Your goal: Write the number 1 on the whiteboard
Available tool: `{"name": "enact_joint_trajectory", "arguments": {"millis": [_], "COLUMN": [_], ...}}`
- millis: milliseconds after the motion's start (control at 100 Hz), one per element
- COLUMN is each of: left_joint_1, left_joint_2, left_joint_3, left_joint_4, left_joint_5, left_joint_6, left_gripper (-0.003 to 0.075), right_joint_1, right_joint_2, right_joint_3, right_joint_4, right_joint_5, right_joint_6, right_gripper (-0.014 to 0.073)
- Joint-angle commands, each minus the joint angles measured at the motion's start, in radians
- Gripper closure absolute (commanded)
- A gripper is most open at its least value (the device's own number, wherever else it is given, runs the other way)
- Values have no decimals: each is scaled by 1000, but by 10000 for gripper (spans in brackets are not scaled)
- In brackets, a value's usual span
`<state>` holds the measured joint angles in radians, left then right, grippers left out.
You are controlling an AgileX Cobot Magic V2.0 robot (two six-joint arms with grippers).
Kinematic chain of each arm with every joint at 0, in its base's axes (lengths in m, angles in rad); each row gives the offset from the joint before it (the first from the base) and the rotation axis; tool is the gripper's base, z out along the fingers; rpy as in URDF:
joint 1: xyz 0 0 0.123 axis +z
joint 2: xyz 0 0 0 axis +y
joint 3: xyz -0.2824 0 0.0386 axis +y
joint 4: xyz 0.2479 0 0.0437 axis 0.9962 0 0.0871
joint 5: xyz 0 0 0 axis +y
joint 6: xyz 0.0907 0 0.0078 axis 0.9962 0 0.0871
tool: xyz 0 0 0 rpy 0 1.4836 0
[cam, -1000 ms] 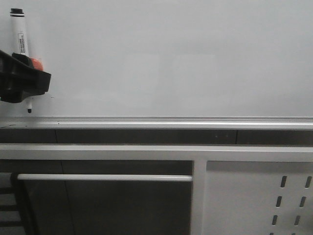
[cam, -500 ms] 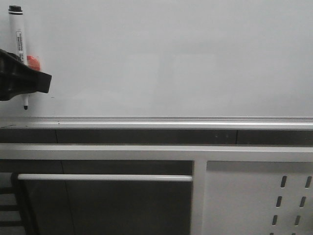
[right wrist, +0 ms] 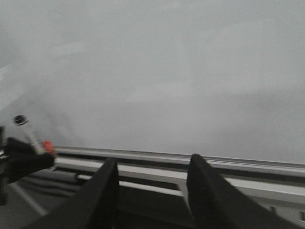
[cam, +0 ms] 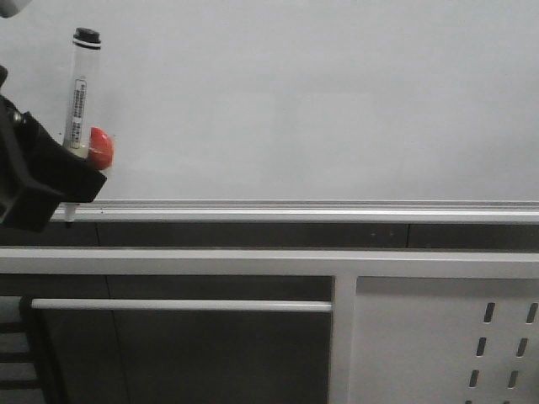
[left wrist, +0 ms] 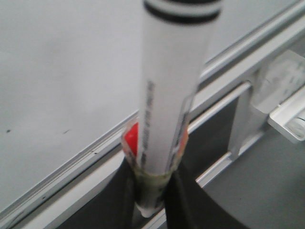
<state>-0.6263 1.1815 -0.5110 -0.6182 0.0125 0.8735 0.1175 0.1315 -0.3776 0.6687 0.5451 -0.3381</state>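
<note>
Left gripper [cam: 72,181] clamped on marker [cam: 80,93], now shifted right and lower, tip at whiteboard [cam: 320,101] frame edge, right gripper [right wrist: 150,186] parted, empty, no stroke visible.

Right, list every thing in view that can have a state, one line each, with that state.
whiteboard: no number 1 stroke visible on it, only small dark specks in the left wrist view.
marker: uncapped, tilted slightly, tip down at the board's lower frame edge.
left gripper: shut on the marker.
right gripper: open, holding nothing, facing the whiteboard.
</note>
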Motion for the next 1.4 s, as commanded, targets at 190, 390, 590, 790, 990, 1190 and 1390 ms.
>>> {"name": "enact_joint_trajectory", "arguments": {"millis": [190,390,590,790,990,1190,1390], "left_joint_1": [-252,-440,-503,-475,-425,-421,-421], "left_joint_2": [-80,-80,-80,-78,-13,67,92], "left_joint_3": [-31,-31,-31,-117,-265,-320,-329], "left_joint_4": [197,225,227,242,287,325,366], "left_joint_5": [48,48,48,98,332,438,439], "left_joint_6": [6,6,6,6,6,6,6], "left_gripper": [738,738,738,738,738,738,738], "right_joint_1": [-5,-5,-5,-5,-5,1,55], "right_joint_2": [106,253,396,482,526,544,588], "right_joint_3": [-49,-164,-303,-339,-341,-341,-341], "right_joint_4": [557,510,388,434,444,419,333], "right_joint_5": [144,342,461,506,539,521,439], "right_joint_6": [-500,-592,-604,-682,-705,-716,-716], "right_gripper": [291,290,280,235,238,247,271]}}
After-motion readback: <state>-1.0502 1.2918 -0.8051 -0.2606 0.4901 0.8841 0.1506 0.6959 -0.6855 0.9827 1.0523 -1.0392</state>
